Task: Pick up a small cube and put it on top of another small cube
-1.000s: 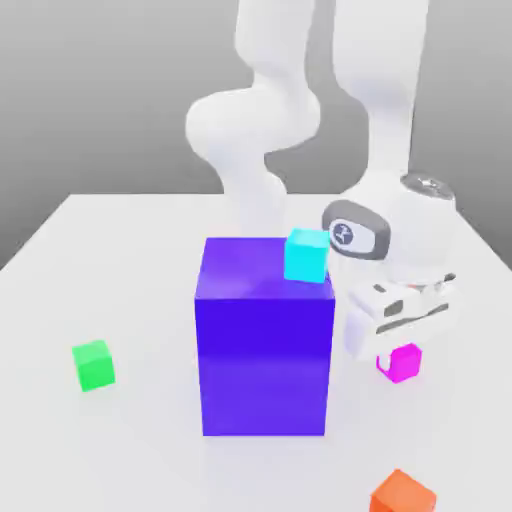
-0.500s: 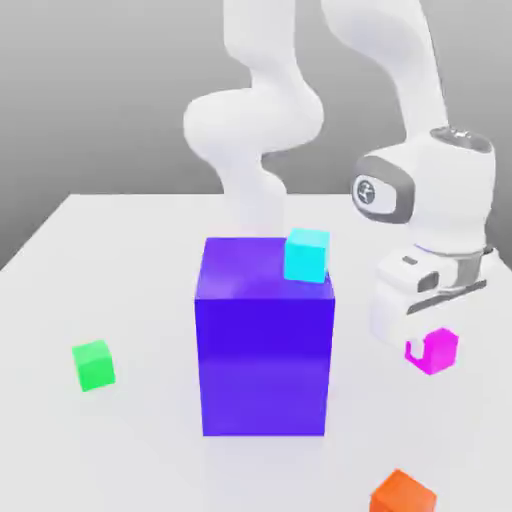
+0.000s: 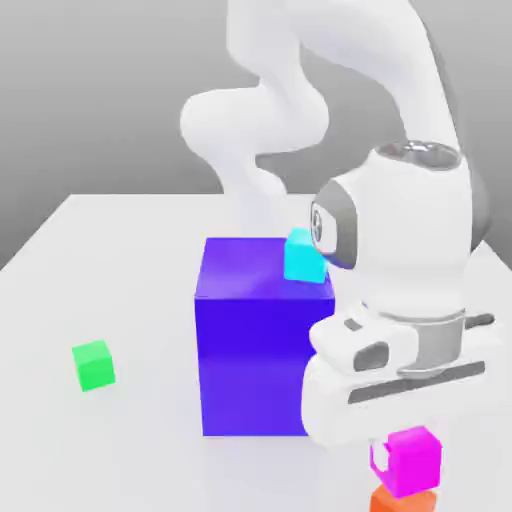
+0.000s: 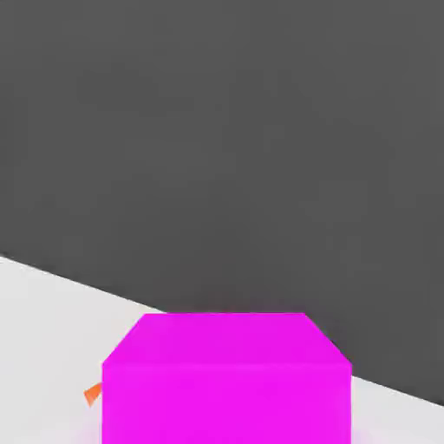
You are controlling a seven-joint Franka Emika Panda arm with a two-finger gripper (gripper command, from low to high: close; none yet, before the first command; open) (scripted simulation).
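Treat the magenta cube (image 3: 414, 462), clasped in the gripper (image 3: 411, 460), as light and rigid (perhaps slick); grasp by opposite sides.

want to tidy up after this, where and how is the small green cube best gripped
Probably by two opposite upright sides of the green cube, hand coming straight down from above: it sits flat on the table with its top bare and nothing close around it, turned slightly, so the hand should turn to match.
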